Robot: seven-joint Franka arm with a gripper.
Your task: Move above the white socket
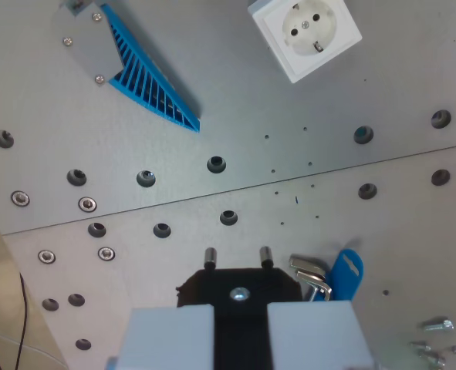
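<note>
Grey metal tabletop (235, 100), drilled with rows of holes and split by a seam, is filling the wrist view, with the white socket (305, 32) sitting at its top edge, right of centre. The tool (241, 327) is gripping a black plug (239, 289) between its pale fingers (170, 335), well apart from the socket, while a blue ribbed wedge (152, 73) is lying at upper left.

Grey metal plate (235, 92) with scattered bolt holes; seam runs across it, rising toward wrist view's right. On it: white socket (305, 35) at top, blue ribbed wedge (150, 77) top left beside grey bracket (89, 46), blue tag (346, 272) with metal clip (311, 274) low right, loose screws (437, 339) bottom right
</note>
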